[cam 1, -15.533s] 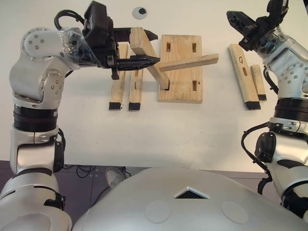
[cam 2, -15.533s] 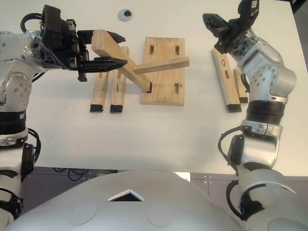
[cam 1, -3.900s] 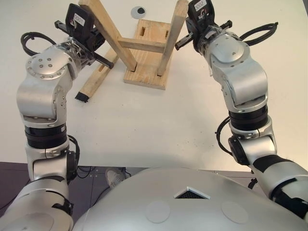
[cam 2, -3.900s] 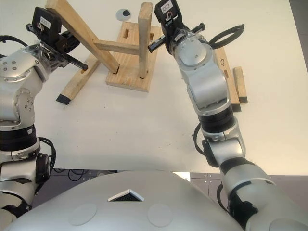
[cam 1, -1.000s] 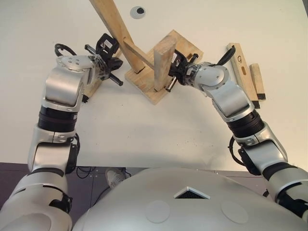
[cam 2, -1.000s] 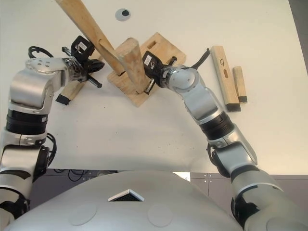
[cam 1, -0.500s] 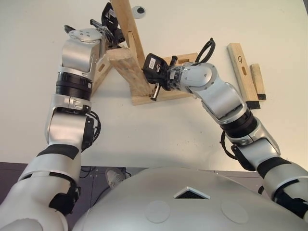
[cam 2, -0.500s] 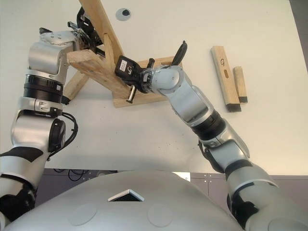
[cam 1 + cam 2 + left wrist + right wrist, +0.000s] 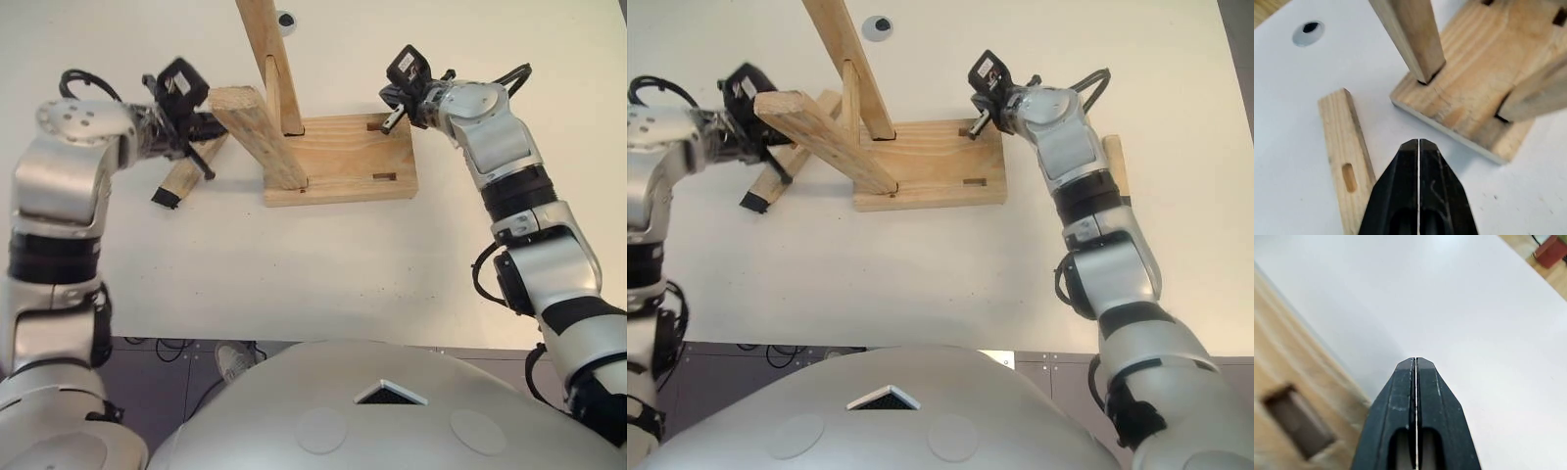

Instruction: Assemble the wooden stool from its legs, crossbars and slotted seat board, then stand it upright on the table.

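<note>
The slotted seat board (image 9: 343, 166) lies flat on the table. Two legs stand in its left slots: a tall one (image 9: 266, 54) and one leaning toward me (image 9: 253, 127), joined by a crossbar (image 9: 289, 98). My left gripper (image 9: 1419, 142) is shut on nothing, hovering left of the board above a loose leg (image 9: 1347, 166) that lies on the table. My right gripper (image 9: 1415, 361) is also shut and empty, just past the board's far right corner, beside an open slot (image 9: 1295, 418).
A short wooden piece (image 9: 1114, 166) lies on the table to the right, partly behind my right arm. A round hole (image 9: 284, 20) sits in the table at the back. Bare white table stretches in front of the board.
The board with its two legs has turned square to the table edge and lies flat. My right gripper swung from the near leg to the far right corner. My left gripper dropped left, off the legs.
</note>
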### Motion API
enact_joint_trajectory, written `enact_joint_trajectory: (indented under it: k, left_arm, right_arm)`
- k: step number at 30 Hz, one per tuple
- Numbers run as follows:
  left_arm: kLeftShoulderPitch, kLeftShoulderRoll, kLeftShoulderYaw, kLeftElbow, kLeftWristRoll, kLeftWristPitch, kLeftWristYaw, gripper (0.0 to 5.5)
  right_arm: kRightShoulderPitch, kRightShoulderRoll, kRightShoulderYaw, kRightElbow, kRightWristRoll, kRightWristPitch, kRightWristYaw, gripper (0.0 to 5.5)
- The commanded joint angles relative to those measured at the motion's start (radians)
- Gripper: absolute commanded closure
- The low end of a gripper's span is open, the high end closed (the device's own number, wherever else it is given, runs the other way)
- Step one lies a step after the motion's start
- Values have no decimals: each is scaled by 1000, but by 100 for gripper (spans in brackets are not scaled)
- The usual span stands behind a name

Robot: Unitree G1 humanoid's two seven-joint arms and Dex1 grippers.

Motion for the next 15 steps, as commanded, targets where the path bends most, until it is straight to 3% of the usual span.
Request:
enact_joint_trajectory:
  k: [1, 4, 6, 10, 15]
  left_arm:
    - [163, 80, 12, -151, -80, 21, -86, 550]
    - [216, 31, -69, -195, -93, 46, -55, 550]
    - [197, -61, -145, -119, -45, 51, 32, 550]
    - [141, -182, -178, 7, 17, 40, 167, 550]
    - [21, -327, -159, 204, 51, -24, 283, 550]
  right_arm:
    - [-102, 34, 7, 258, -45, -119, 82, 549]
    - [-129, 37, 15, 338, -76, -175, 152, 549]
    - [-128, 31, 27, 353, -95, -192, 213, 549]
    - [-73, -7, 57, 282, -120, -199, 356, 549]
    - [192, -102, 93, -286, -62, 4, 529, 549]
